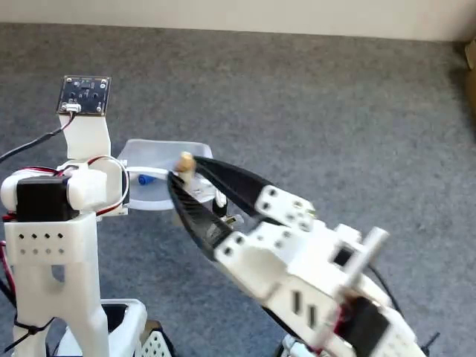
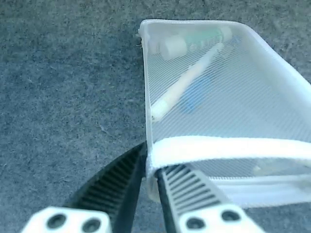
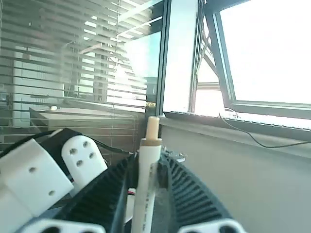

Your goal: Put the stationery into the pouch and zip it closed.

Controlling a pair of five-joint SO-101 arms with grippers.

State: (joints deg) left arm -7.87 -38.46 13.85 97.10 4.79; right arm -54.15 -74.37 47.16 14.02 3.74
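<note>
A translucent mesh pouch [image 2: 233, 97] lies on the grey carpet, and it appears beside the left arm in the high view [image 1: 160, 152]. Inside it lie a white pen [image 2: 187, 82], a blue item [image 2: 195, 95] and a green-and-white item [image 2: 194, 40]. My left gripper [image 2: 149, 170] is shut on the corner of the pouch's white zipper band. My right gripper [image 1: 184, 170] is shut on a white pen with a tan tip [image 1: 184, 161], held over the pouch's near side. In the right wrist view the pen [image 3: 146, 179] stands up between the black fingers [image 3: 187, 194].
Grey carpet [image 1: 335, 111] spreads around the pouch, with a pale wall strip along the far edge. The left arm's white body [image 1: 56, 223] and its camera board [image 1: 85, 94] stand left of the pouch. A window and blinds [image 3: 73, 58] lie beyond the held pen.
</note>
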